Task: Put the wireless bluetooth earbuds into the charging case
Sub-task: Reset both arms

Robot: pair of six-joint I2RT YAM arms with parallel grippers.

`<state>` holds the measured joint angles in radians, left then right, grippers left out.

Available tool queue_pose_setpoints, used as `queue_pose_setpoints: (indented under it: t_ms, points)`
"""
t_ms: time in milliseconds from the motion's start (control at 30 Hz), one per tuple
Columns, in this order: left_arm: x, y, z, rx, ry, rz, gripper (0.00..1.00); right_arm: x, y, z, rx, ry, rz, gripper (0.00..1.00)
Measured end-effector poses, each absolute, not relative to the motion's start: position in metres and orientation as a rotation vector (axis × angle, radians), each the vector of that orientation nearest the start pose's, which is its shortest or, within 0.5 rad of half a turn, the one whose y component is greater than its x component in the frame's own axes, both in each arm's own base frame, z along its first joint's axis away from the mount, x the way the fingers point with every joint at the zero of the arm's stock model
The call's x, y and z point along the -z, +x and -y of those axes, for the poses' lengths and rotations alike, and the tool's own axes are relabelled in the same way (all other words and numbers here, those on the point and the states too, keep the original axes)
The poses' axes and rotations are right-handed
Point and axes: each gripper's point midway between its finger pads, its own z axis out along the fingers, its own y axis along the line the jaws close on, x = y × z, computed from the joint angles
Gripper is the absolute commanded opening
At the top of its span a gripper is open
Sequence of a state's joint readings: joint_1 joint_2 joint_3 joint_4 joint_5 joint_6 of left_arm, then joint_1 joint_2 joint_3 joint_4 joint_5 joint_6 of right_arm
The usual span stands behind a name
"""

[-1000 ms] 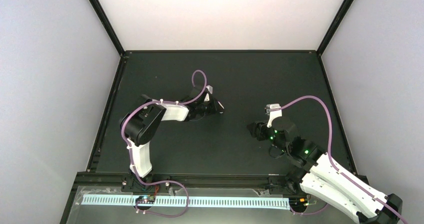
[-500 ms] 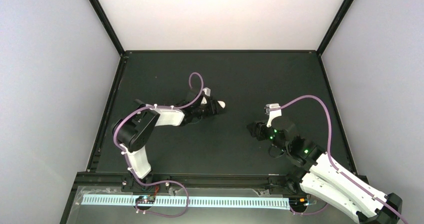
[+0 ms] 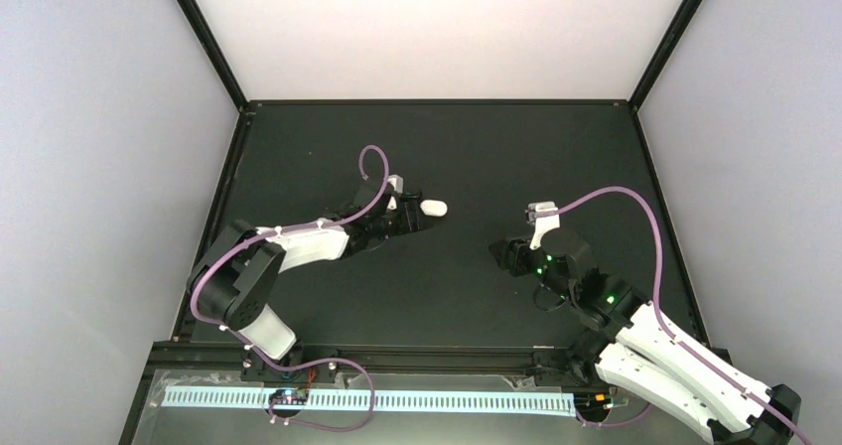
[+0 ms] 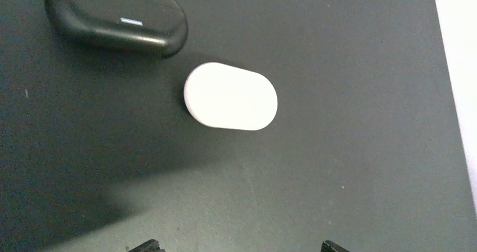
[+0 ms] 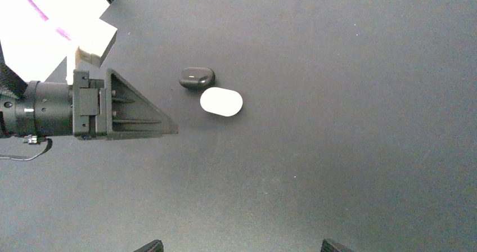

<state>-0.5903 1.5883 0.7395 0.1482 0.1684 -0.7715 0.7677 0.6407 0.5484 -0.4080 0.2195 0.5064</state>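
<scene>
A closed white oval charging case lies on the black mat, also seen in the top view and the right wrist view. A closed black charging case lies just beyond it, touching or nearly so. No earbuds show in any view. My left gripper is open and empty, a short way back from the white case. My right gripper is open and empty, farther off to the right, facing both cases.
The black mat covers the table, framed by black rails and white walls. The left gripper's finger reaches into the right wrist view from the left. Purple cables loop over both arms.
My left arm has drawn back to the left and its gripper has come off the white case, which now lies uncovered on the mat. The right arm has not moved.
</scene>
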Motion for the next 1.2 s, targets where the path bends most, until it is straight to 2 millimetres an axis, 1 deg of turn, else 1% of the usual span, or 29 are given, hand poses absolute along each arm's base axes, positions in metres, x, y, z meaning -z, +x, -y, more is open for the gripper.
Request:
queue_pose_setpoints:
  t_ms: [133,333,433,500,533,567,600,667,700,833,933,1033,1100,1200]
  points:
    - [-0.07,0.344,0.255,0.832,-0.126,-2.43,0.74,-0.192,0.219,-0.162,-0.564,-0.143,-2.103,0.73]
    - [-0.059,0.368,0.262,0.798,-0.126,-2.44,0.74,-0.194,0.218,-0.162,-0.572,-0.145,-2.099,0.73]
    - [-0.06,0.378,0.266,0.793,-0.121,-2.433,0.74,-0.195,0.218,-0.161,-0.574,-0.145,-2.095,0.73]
    - [-0.061,0.38,0.266,0.793,-0.116,-2.427,0.78,-0.195,0.218,-0.161,-0.573,-0.148,-2.093,0.75]
    - [-0.062,0.379,0.266,0.792,-0.114,-2.424,0.84,-0.196,0.218,-0.161,-0.573,-0.149,-2.091,0.76]
    - [-0.064,0.378,0.264,0.787,-0.112,-2.42,0.95,-0.197,0.217,-0.161,-0.573,-0.151,-2.087,0.78]
    - [-0.068,0.377,0.26,0.773,-0.117,-2.413,0.98,-0.198,0.217,-0.161,-0.573,-0.153,-2.082,0.8]
    - [-0.081,0.371,0.249,0.728,-0.112,-2.389,0.99,-0.2,0.217,-0.159,-0.573,-0.145,-2.071,0.83]
    - [-0.092,0.37,0.243,0.705,-0.113,-2.368,0.99,-0.202,0.218,-0.158,-0.567,-0.134,-2.066,0.85]
    - [-0.155,0.371,0.219,0.621,-0.088,-2.223,0.99,-0.205,0.225,-0.147,-0.519,-0.055,-2.042,0.99]
    - [-0.191,0.372,0.201,0.537,-0.095,-2.17,0.99,-0.212,0.231,-0.131,-0.479,0.068,-2.003,1.0]
    - [-0.212,0.37,0.182,0.449,-0.132,-2.164,0.99,-0.226,0.233,-0.119,-0.483,0.163,-1.936,1.0]
    - [-0.227,0.368,0.172,0.402,-0.152,-2.162,0.99,-0.237,0.233,-0.116,-0.502,0.192,-1.899,1.0]
    - [-0.261,0.362,0.155,0.341,-0.185,-2.117,0.99,-0.256,0.238,-0.117,-0.505,0.212,-1.879,1.0]
